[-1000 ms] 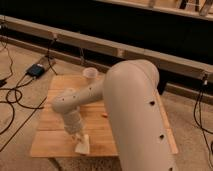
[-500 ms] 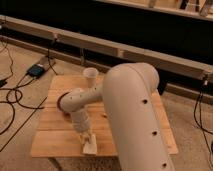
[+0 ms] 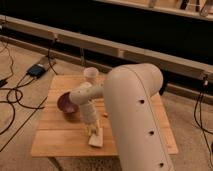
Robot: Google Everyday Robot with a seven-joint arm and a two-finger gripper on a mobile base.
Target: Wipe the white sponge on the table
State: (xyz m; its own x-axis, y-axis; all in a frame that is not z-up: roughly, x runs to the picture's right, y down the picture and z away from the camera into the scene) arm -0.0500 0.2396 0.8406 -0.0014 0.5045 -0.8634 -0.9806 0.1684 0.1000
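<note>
The white sponge lies flat on the wooden table near its front edge, about mid-width. My gripper points down at a slant onto the sponge's back end and is shut on it, pressing it against the table top. My large cream arm fills the right half of the table and hides what lies under it.
A dark purple bowl sits on the table just left of my forearm. A pale cup stands at the table's back edge. A small orange piece shows beside my arm. Cables and a power box lie on the floor to the left.
My gripper has slid to the right and slightly back across the table, carrying the sponge with it. The purple bowl has come into sight behind it.
</note>
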